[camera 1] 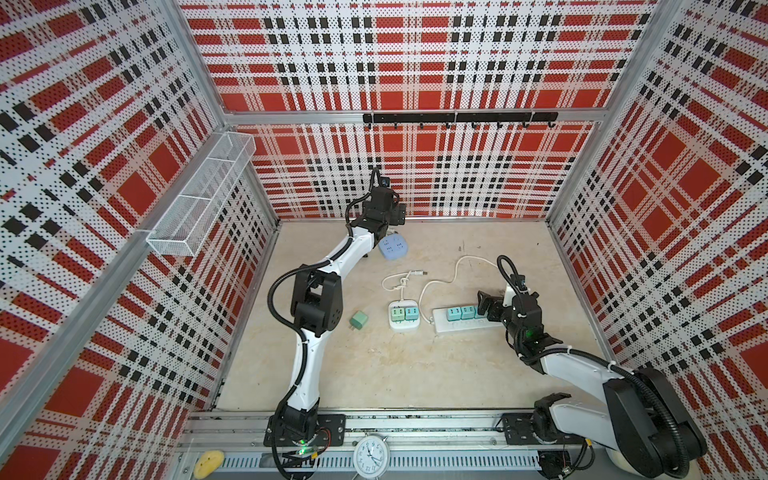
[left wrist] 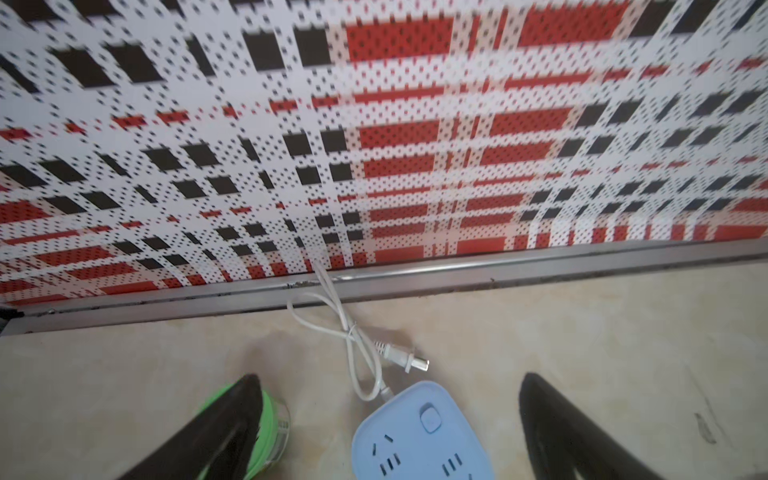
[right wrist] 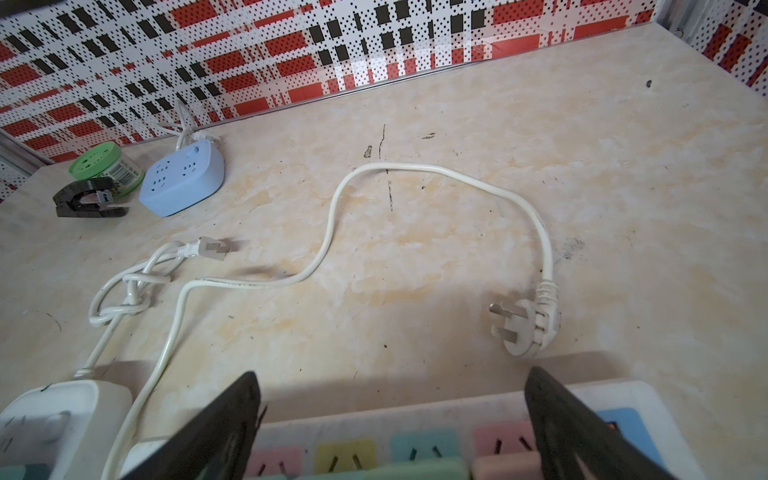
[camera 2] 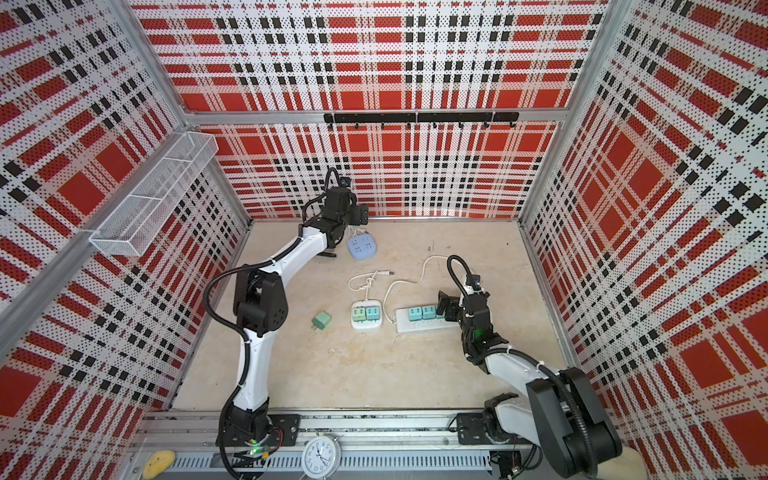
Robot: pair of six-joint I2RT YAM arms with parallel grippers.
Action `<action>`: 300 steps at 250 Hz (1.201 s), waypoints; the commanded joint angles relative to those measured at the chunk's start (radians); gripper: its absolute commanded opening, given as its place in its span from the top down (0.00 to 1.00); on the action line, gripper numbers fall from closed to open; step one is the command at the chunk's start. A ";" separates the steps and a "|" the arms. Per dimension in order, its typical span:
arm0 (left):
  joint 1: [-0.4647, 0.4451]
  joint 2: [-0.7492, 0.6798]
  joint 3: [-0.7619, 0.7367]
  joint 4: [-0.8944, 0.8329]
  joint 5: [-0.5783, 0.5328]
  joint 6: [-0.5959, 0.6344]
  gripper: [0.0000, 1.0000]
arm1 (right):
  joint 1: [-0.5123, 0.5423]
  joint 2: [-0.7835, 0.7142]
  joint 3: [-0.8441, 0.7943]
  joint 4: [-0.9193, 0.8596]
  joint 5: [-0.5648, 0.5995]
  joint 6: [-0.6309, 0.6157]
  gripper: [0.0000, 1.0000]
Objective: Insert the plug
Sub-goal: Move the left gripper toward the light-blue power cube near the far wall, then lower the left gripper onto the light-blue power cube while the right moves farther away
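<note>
Both arms open-jawed, green plug (camera 1: 358, 321) loose.
In a top view I see it left of the small white strip (camera 1: 402, 318). Left wrist: left gripper (left wrist: 386, 378) spread by the blue socket (left wrist: 419, 436). Right wrist: right gripper (right wrist: 390, 378) spread over the long strip (right wrist: 415, 415).

We see walls (camera 1: 415, 62) in a red, black and white plaid, dotted all over with small holes. The desk (camera 1: 395, 374) is beige with yellowish marbling and a few dark scuffs. The loose plug (camera 1: 358, 320) is mint green and the socket block (camera 1: 393, 248) light blue. The small strip (camera 1: 402, 327) is white, its adapters (camera 1: 405, 312) teal and green. The long strip (camera 1: 461, 327) is white, with sockets (right wrist: 345, 455) in pink, yellow, teal and blue. The cord (right wrist: 415, 166) is white, the fingers (right wrist: 216, 432) black, the jar lid (right wrist: 97, 160) bright green.
</note>
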 commanded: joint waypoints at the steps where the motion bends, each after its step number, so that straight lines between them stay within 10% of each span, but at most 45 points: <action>1: -0.003 0.114 0.127 -0.156 0.004 0.030 0.03 | -0.004 0.009 0.027 0.030 -0.009 0.005 0.00; 171: 0.015 0.469 0.576 -0.457 0.115 -0.063 0.17 | -0.003 0.045 0.058 0.014 -0.055 -0.011 0.00; 300: 0.025 0.423 0.453 -0.642 0.189 -0.152 0.22 | -0.003 0.032 0.042 0.029 -0.074 -0.015 0.00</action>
